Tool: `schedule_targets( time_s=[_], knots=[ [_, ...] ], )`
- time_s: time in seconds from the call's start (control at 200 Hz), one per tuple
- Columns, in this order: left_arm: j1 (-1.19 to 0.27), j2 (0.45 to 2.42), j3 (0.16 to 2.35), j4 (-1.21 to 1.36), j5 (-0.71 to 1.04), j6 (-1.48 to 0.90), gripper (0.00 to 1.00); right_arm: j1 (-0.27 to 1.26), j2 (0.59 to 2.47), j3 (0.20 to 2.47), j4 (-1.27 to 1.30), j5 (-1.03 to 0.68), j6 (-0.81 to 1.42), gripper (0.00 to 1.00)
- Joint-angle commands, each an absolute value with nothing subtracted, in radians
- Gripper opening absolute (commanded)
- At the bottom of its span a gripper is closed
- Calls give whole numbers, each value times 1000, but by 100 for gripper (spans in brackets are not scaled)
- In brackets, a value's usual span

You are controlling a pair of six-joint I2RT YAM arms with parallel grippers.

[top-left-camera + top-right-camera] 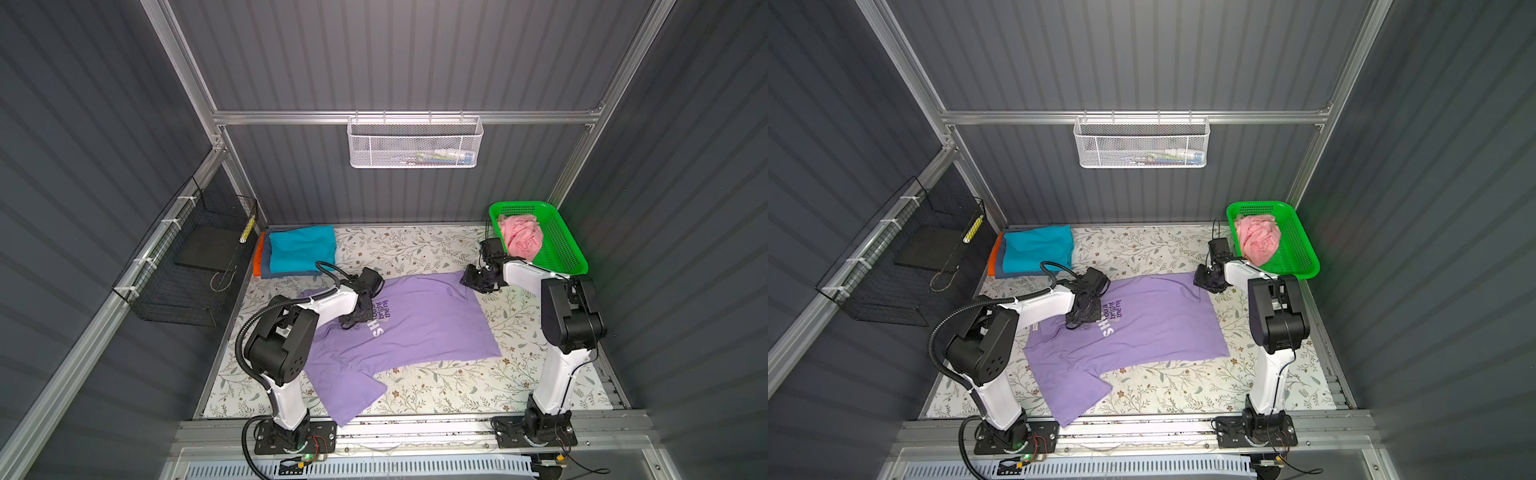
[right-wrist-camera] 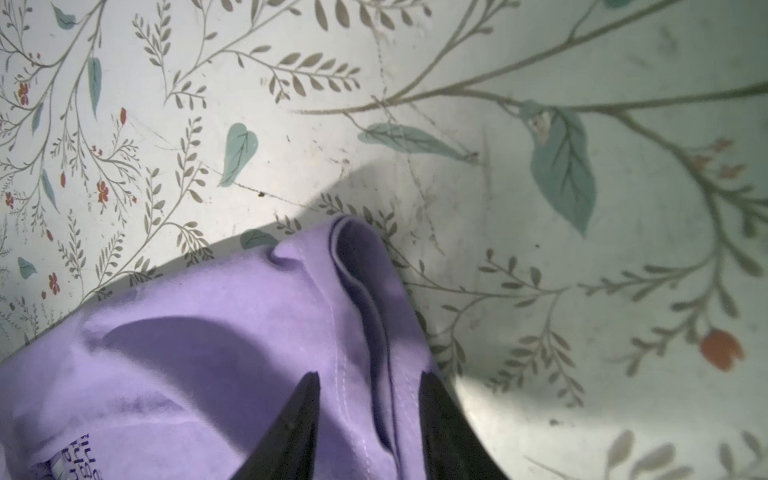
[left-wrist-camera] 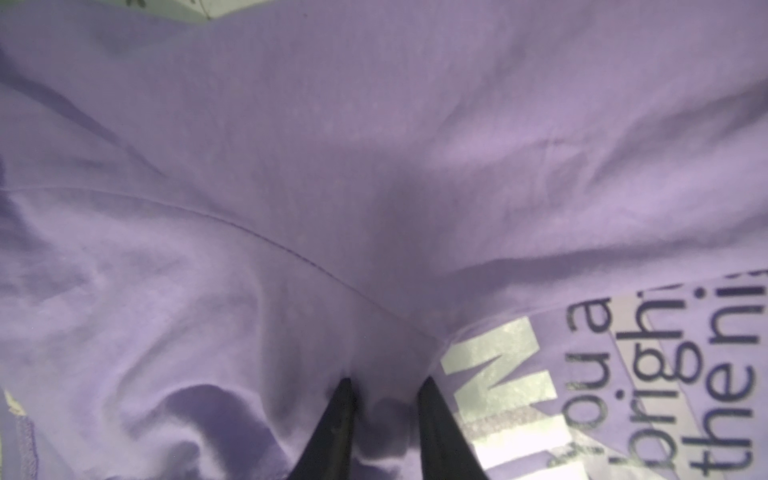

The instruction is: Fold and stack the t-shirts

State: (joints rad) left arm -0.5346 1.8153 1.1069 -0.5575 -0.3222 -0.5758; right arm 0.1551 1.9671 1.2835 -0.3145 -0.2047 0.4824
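Lavender t-shirt [image 1: 415,328] lies spread, print up, on the flowered tabletop [image 1: 415,249]. Left fingers [image 3: 337,419] stand part open over its cloth beside the print. Right fingers [image 2: 299,419] stand spread on both sides of its far corner hem. 3 folded t-shirts [image 1: 301,247] are stacked at far left; a pink t-shirt [image 1: 521,237] lies in the green basket [image 1: 569,249].

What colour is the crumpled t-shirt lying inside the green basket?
Pink. The crumpled t-shirt shows best in a top view.
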Motion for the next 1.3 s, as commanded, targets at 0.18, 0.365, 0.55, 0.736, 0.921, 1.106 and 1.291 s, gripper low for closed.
schedule_targets(
  time_s=[0.18, 0.365, 0.55, 0.736, 0.921, 1.106, 1.291],
  knots=[
    [-527, 1887, 1100, -632, -298, -559, 29, 156, 2015, 1332, -305, -237, 480, 37],
    [-527, 1888, 1097, -632, -298, -558, 29, 156, 2044, 1361, -314, -239, 486, 37],
    [-527, 1885, 1095, -630, -299, -558, 30, 156, 2073, 1391, -332, -242, 495, 36],
    [-527, 1887, 1095, -626, -296, -557, 30, 156, 2070, 1402, -318, -268, 511, 14],
    [-527, 1897, 1098, -623, -290, -556, 30, 155, 2059, 1448, -328, -260, 517, 10],
    [-527, 1902, 1098, -623, -288, -555, 30, 140, 2081, 1523, -334, -293, 546, 10],
    [-526, 1905, 1095, -626, -288, -551, 30, 135, 2120, 1601, -357, -271, 548, 10]
  ],
)
